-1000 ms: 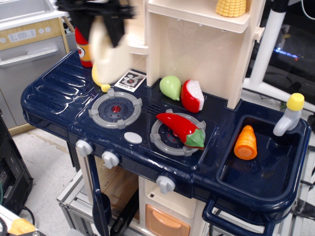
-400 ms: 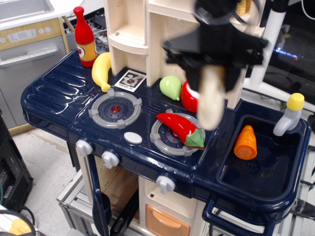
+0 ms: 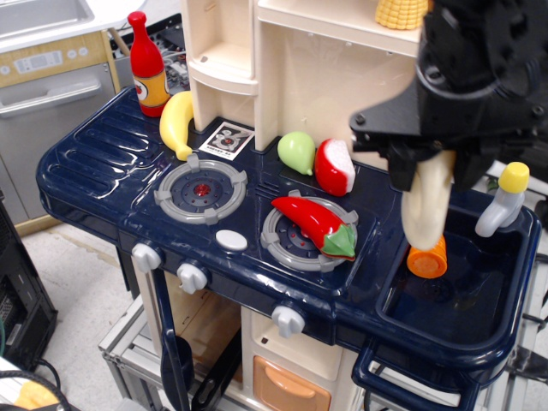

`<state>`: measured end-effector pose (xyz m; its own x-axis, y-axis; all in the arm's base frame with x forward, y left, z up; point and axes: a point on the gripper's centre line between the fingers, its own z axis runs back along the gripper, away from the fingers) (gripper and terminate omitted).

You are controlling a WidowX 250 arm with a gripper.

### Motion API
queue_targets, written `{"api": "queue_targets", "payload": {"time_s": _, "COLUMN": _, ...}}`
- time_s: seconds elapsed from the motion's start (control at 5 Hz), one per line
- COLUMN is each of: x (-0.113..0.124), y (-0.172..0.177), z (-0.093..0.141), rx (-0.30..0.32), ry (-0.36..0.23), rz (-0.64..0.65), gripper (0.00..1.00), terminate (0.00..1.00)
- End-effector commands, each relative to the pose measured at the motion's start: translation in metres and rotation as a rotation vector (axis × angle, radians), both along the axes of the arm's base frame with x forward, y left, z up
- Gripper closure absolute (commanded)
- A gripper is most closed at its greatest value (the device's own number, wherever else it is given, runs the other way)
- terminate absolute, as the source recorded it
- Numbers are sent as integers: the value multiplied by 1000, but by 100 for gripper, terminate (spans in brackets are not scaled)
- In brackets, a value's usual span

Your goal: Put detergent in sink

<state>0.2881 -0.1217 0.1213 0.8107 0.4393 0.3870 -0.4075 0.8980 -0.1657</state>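
My black gripper (image 3: 432, 167) is shut on the cream-white detergent jug (image 3: 425, 205), which hangs down from it above the left part of the dark navy sink (image 3: 479, 321). The jug's lower end is in front of an orange carrot (image 3: 427, 258) that lies in the basin. The grey faucet with a yellow knob (image 3: 505, 197) stands at the sink's back right, just right of my gripper. The jug's cap and handle are hidden by my fingers.
A red chili pepper (image 3: 315, 224) lies on the right burner. A green pear (image 3: 296, 152) and a red-white wedge (image 3: 335, 166) sit behind it. A banana (image 3: 177, 122) and a red sauce bottle (image 3: 147, 67) are at the back left. The cream shelf tower (image 3: 342, 77) rises behind the counter.
My gripper has carried the jug from the back left, across the burners, to above the sink at the right. The banana and red bottle are uncovered now.
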Motion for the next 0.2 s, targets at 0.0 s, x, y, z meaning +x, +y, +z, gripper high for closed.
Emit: {"api": "queue_targets", "payload": {"time_s": 0.0, "x": 9, "y": -3, "z": -4, "rx": -23, "ry": -74, "rz": 3, "gripper": 100, "terminate": 100}}
